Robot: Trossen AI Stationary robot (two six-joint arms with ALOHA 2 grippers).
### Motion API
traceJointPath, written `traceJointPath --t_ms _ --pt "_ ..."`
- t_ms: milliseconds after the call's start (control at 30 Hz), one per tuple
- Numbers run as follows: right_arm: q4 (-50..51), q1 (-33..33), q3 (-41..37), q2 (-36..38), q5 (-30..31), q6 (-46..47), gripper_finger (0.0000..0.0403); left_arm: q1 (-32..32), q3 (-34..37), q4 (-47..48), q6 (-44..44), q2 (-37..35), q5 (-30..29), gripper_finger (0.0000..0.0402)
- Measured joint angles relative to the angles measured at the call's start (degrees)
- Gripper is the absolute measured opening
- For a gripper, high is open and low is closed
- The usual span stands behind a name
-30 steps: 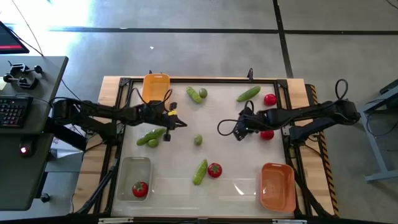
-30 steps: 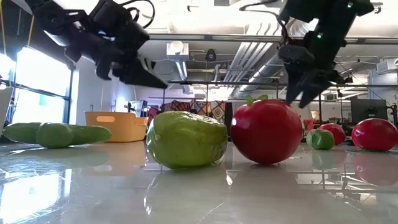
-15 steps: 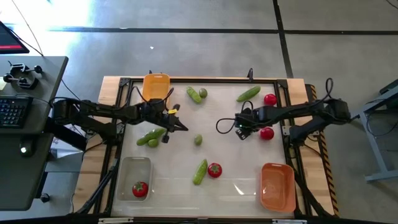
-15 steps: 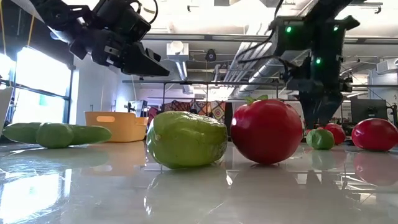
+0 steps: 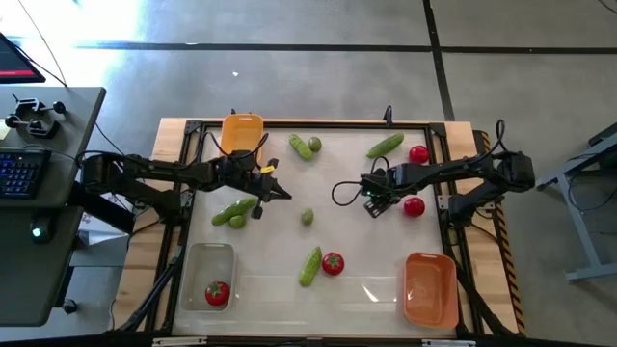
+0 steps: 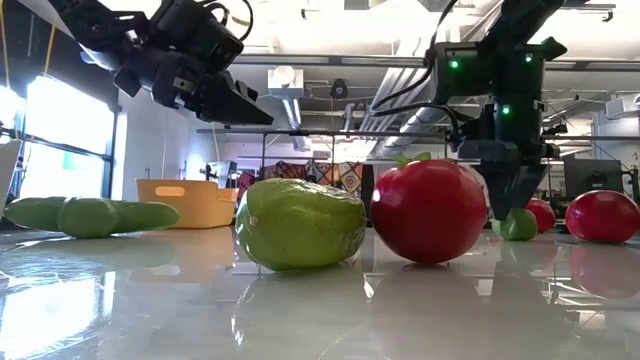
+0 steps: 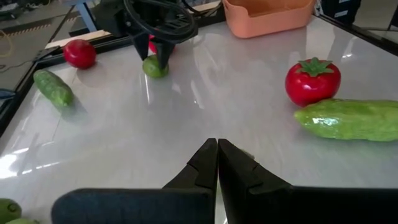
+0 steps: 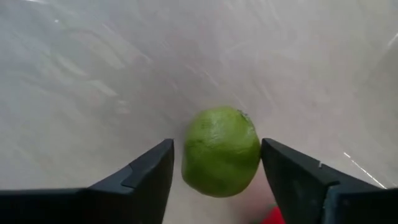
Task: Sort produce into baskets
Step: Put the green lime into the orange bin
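My right gripper [image 8: 217, 180] is open and low over the table at centre right, pointing down. Its fingers stand on either side of a small green lime [image 8: 221, 152], which rests on the table; the lime also shows in the low view [image 6: 517, 225] and the left wrist view [image 7: 155, 66]. In the high view my right gripper [image 5: 376, 202] hides the lime. My left gripper [image 5: 280, 193] is shut and empty above the table, left of centre. The yellow-orange basket [image 5: 241, 133], the clear basket [image 5: 207, 275] with a tomato [image 5: 217, 292] and the darker orange basket [image 5: 430, 287] stand at the edges.
A tomato [image 5: 414, 205] lies just right of my right gripper. Another tomato [image 5: 418, 153] and a cucumber [image 5: 385, 146] lie farther back. A lime [image 5: 308, 217] lies mid-table, cucumbers [image 5: 234, 210] at left, and a cucumber [image 5: 309, 265] and tomato [image 5: 333, 262] near the front.
My right gripper has come down from well above the table and turned to point straight down, and now stands around the lime. The lime has stayed where it was.
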State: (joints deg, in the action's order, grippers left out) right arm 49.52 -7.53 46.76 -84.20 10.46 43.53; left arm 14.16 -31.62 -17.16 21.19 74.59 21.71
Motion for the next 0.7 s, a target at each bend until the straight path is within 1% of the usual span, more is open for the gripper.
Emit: traceJointPath --t_ms 200,300,367,467,567,700 --pt "0.0 0.0 0.0 0.1 -0.8 -0.5 0.0149 0.9 0.0 0.7 1.2 0.0 0.0 0.0" --pt "0.0 0.0 0.0 0.4 -1.4 -0.5 0.0129 1.5 0.0 0.9 1.5 0.0 0.0 0.0" --pt "0.7 0.1 0.3 1.0 -2.5 -0.5 0.0125 2.0 0.0 0.7 1.9 0.0 0.0 0.0" --pt "2.8 1.0 2.9 1.5 -3.8 0.1 0.0126 2.5 0.0 0.6 3.0 0.0 0.0 0.0" --pt "7.9 3.3 7.5 1.5 -6.1 1.7 0.0126 2.9 0.0 -0.5 5.0 0.0 -0.1 0.0" --pt "16.2 8.8 15.2 1.5 -7.6 6.5 0.0126 3.5 -1.7 -1.1 6.0 0.0 -0.1 0.0"
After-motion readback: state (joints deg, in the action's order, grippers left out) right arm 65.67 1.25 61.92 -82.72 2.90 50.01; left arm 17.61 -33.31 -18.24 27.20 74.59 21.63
